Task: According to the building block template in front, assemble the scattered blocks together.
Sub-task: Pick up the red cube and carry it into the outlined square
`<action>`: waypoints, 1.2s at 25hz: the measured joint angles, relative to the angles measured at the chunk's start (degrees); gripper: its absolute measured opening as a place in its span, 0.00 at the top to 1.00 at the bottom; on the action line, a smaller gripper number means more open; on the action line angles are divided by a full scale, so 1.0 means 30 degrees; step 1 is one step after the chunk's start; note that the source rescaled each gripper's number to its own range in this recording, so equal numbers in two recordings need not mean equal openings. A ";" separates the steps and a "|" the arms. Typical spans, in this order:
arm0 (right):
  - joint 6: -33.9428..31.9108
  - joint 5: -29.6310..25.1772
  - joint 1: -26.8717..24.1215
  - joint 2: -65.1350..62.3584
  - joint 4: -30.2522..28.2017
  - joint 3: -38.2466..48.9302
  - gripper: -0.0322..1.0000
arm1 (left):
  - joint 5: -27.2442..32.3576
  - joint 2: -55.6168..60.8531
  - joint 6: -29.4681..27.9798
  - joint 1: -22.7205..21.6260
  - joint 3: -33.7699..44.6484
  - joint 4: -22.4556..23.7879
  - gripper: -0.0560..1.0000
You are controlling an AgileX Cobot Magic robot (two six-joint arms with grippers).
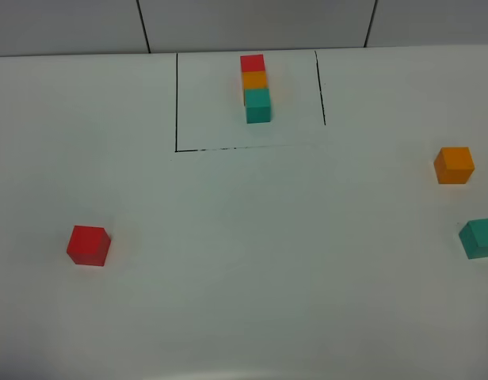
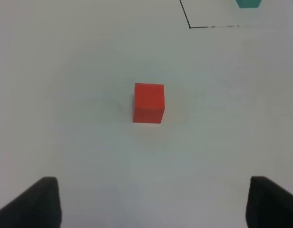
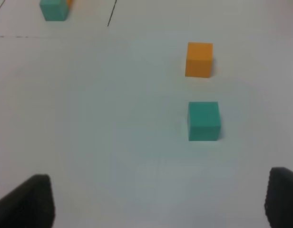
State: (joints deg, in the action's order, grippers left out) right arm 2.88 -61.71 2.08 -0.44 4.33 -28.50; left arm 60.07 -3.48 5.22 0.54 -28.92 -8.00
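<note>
The building block template (image 1: 256,87) is a red, orange and teal row inside a black outlined area at the back of the table. Of the scattered blocks, the red cube (image 1: 89,245) lies alone at the left, and the orange cube (image 1: 454,165) and teal cube (image 1: 480,237) lie apart at the right edge. Neither arm shows in the high view. My left gripper (image 2: 153,204) is open, with the red cube (image 2: 149,103) on the table ahead of it. My right gripper (image 3: 156,199) is open, with the teal cube (image 3: 203,120) and orange cube (image 3: 199,59) ahead.
A black line (image 1: 177,103) marks the outlined area around the template on the white table (image 1: 252,237). A tiled wall (image 1: 252,24) rises behind the table's far edge. The template's teal end (image 3: 54,9) shows in the right wrist view.
</note>
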 joint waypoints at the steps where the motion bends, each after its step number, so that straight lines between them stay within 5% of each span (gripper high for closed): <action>1: 0.0000 0.0000 0.0000 0.0000 0.0000 0.0000 0.20 | 0.0000 0.0000 0.0000 0.0000 0.0000 0.0000 0.31; 30: 0.0000 0.0000 0.0000 0.0000 0.0000 0.0000 0.24 | 0.0000 0.0000 0.0000 0.0000 0.0000 0.0000 0.31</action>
State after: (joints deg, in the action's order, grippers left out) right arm 2.88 -61.71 2.08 -0.44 4.33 -28.50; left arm 60.07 -3.48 5.22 0.54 -28.92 -8.00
